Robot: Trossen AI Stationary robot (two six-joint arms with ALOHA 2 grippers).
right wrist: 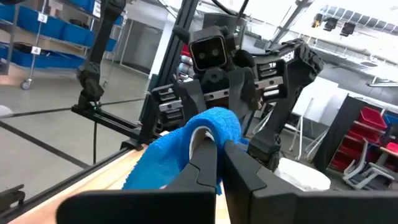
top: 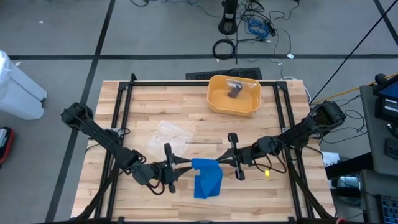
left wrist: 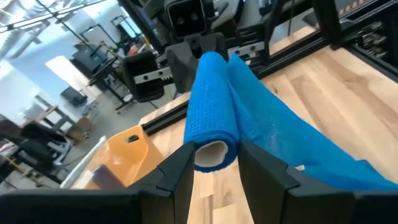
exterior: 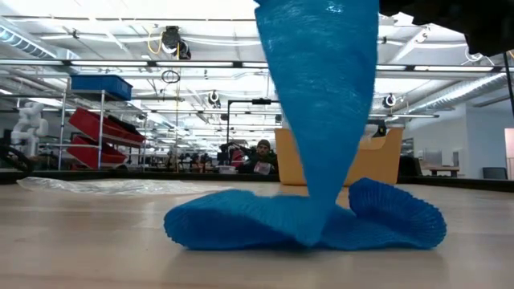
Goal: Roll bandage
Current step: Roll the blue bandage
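A blue bandage is partly wound into a roll [top: 205,165] that hangs level above the table's near middle, between my two grippers. Its loose tail [exterior: 321,120] drops from the roll, and the tail's end lies in folds [exterior: 305,221] on the wooden table [top: 186,112]. My left gripper [top: 184,165] is shut on the roll's left end, and my right gripper [top: 222,163] is shut on its right end. In the left wrist view the roll [left wrist: 211,106] runs away from the fingers toward the other gripper. My left gripper pinches the roll's open left end [left wrist: 211,155] between its two fingers, one on each side. The fingers come in level from the table's left, along the roll. The roll is lifted clear. My right gripper comes in level from the table's right, its fingers [right wrist: 205,158] shut at the roll's right end [right wrist: 214,121]. One finger seems to reach into the pale hollow and the other lies outside the wall; the cloth hides the tips.
An orange bin [top: 234,95] holding a grey object stands at the table's far side. A clear plastic wrapper [top: 171,132] lies left of centre. Black frame rails [top: 124,112] run along the table's sides. A person [exterior: 263,152] sits far off in the room.
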